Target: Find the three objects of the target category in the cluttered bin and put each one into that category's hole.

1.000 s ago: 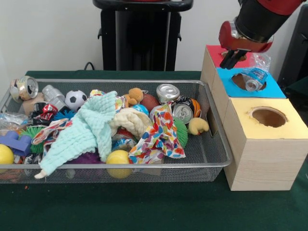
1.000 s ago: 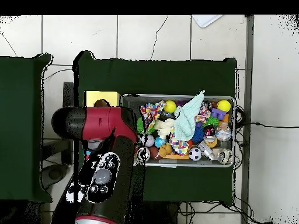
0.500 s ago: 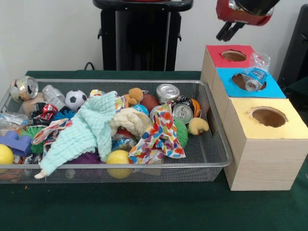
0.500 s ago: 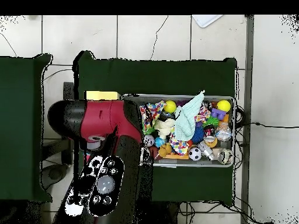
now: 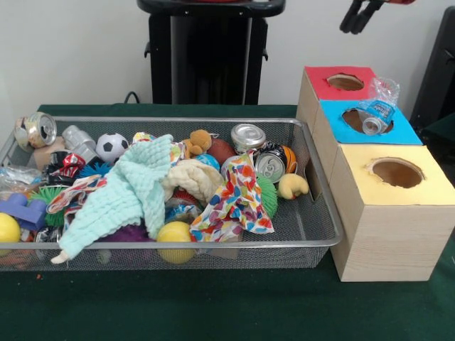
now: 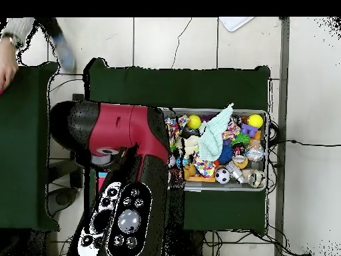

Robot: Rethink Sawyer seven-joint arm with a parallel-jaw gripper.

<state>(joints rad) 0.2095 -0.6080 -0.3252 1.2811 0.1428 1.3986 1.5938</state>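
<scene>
A small clear water bottle (image 5: 377,108) with a blue-and-white label lies tilted across the blue-surround hole (image 5: 351,118) and rests on its rim. My gripper (image 5: 360,14) is high above the boxes at the top edge, well clear of the bottle, with its fingers shut and empty. The wire mesh bin (image 5: 213,245) is full of clutter. A crumpled clear plastic thing (image 5: 14,177) lies at its left end; I cannot tell whether it is a bottle. In the overhead view my arm (image 6: 123,167) hides the boxes and covers the left end of the bin (image 6: 226,189).
Red-surround hole (image 5: 345,82) and yellow-surround hole (image 5: 397,172) flank the blue one. The bin holds metal cans (image 5: 248,135), a mint cloth (image 5: 128,192), a patterned cloth (image 5: 234,202), balls and toys. A person's hand (image 6: 6,63) shows at the overhead view's top left.
My gripper has risen from just above the red and blue holes to the top edge. The bottle stays on the blue hole. A person's hand has come into the overhead view.
</scene>
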